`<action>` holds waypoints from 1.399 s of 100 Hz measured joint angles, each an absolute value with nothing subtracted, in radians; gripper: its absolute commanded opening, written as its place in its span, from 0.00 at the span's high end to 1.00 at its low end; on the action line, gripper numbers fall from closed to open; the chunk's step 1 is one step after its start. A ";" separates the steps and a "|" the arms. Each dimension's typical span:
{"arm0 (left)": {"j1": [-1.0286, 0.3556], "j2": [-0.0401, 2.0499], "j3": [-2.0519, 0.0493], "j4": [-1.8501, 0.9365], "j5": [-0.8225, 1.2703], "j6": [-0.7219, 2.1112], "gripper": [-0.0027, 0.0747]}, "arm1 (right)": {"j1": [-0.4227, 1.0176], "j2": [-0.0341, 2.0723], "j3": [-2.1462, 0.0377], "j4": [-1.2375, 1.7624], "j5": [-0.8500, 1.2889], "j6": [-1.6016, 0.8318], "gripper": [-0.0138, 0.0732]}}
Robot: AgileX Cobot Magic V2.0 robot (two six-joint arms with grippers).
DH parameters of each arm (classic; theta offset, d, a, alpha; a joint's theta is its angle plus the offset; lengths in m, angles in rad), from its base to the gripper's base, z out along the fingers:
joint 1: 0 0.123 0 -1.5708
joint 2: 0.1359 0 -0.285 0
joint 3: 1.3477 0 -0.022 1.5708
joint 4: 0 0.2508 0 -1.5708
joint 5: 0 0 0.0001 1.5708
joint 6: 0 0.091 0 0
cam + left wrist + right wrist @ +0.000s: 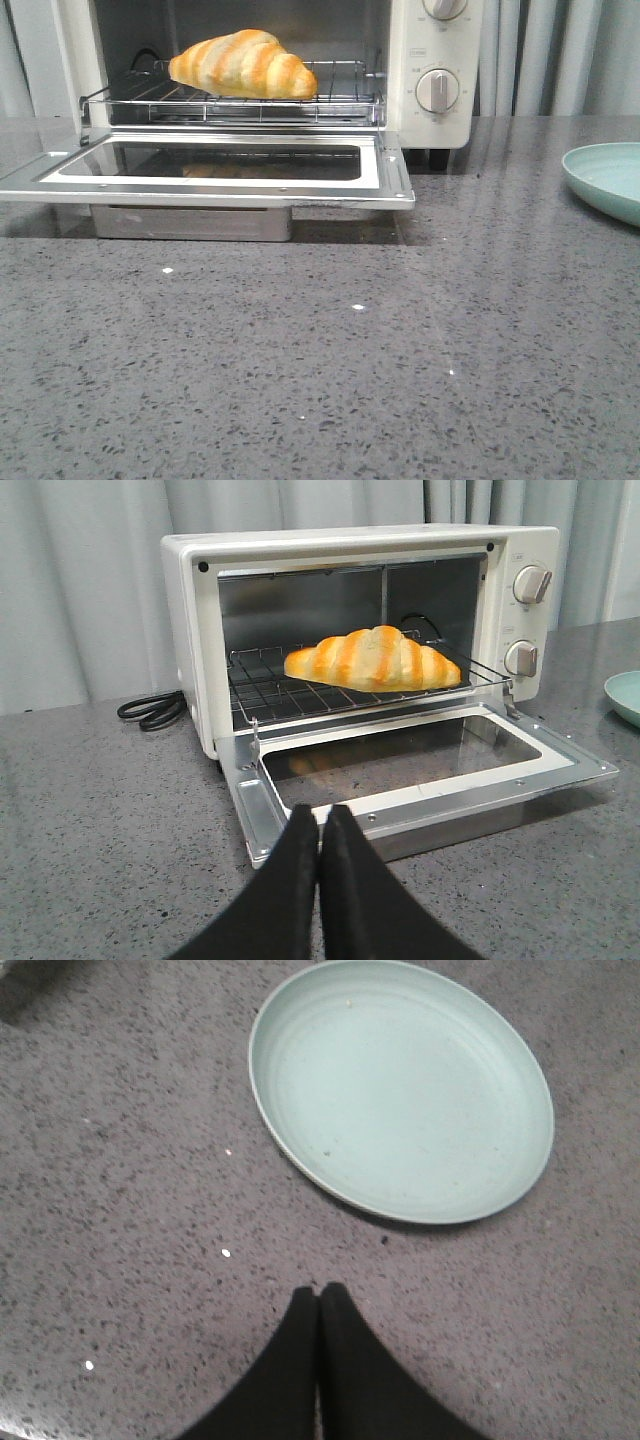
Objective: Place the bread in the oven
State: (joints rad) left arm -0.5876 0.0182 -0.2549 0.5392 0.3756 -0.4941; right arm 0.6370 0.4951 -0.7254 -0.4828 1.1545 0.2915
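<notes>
The golden-orange bread [244, 65] lies on the wire rack [240, 98] inside the cream-white oven [430, 70], whose glass door [215, 165] hangs fully open and flat. The left wrist view shows the same bread [375, 660] on the rack in the open oven [190, 630]. My left gripper [320, 812] is shut and empty, held back from the front edge of the open door. My right gripper [319, 1292] is shut and empty above the grey counter, short of the plate. Neither gripper shows in the front view.
An empty pale green plate [400, 1085] lies on the counter to the right of the oven, also at the front view's right edge [610, 180]. A black power cord [152, 710] lies coiled left of the oven. Grey curtains hang behind.
</notes>
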 measured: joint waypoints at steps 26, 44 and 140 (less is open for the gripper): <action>-0.588 0.018 -0.254 0.539 0.376 -0.494 0.99 | 0.610 0.464 -0.691 -0.485 1.015 0.292 0.93; -0.588 0.018 -0.254 0.539 0.376 -0.494 0.99 | 0.483 0.425 -0.559 -0.427 0.637 0.281 0.93; -0.588 0.018 -0.254 0.539 0.376 -0.494 0.99 | -0.040 0.032 -0.001 -0.109 0.119 0.156 0.93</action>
